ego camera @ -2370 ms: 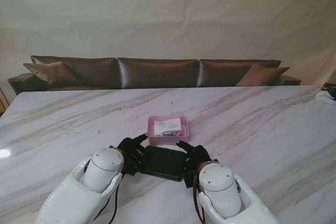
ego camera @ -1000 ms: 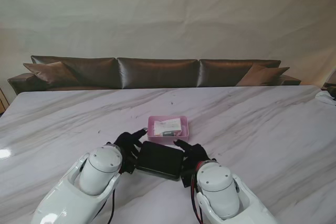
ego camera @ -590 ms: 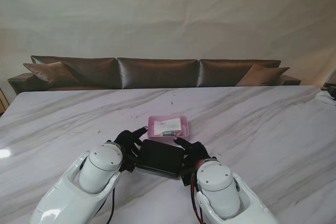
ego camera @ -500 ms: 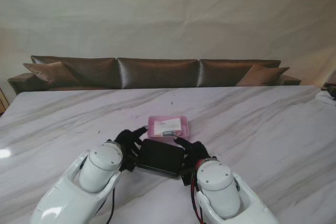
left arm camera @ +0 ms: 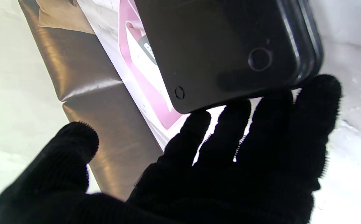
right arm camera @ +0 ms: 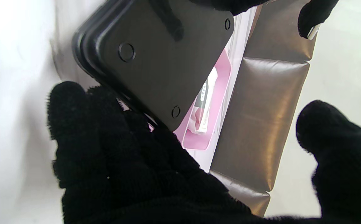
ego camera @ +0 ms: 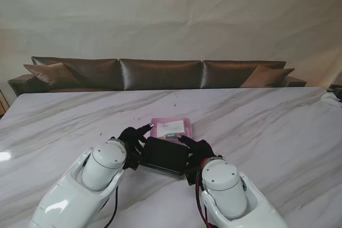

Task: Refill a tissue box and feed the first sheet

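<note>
A black tissue box cover (ego camera: 164, 155) with its flat underside up is held off the table between my two gloved hands. My left hand (ego camera: 133, 141) presses its left end, fingers (left arm camera: 261, 130) under the edge and thumb (left arm camera: 71, 146) spread away. On the opposite end my right hand (ego camera: 197, 151) does the same, fingers (right arm camera: 84, 124) against the rim. The cover (left arm camera: 224, 46) (right arm camera: 168, 62) overlaps the near edge of a pink tray (ego camera: 172, 122) (left arm camera: 151, 96) (right arm camera: 213, 93). Inside the tray lies a white tissue pack (ego camera: 172, 128) (right arm camera: 206, 93), partly hidden.
The marble table (ego camera: 267, 126) stretches wide on both sides. A brown leather sofa (ego camera: 160, 73) runs along its far edge. A small dark and white object (ego camera: 334, 95) sits at the far right edge.
Both hands have lifted the black cover a little higher. It now covers the pink tray's near edge instead of lying short of it.
</note>
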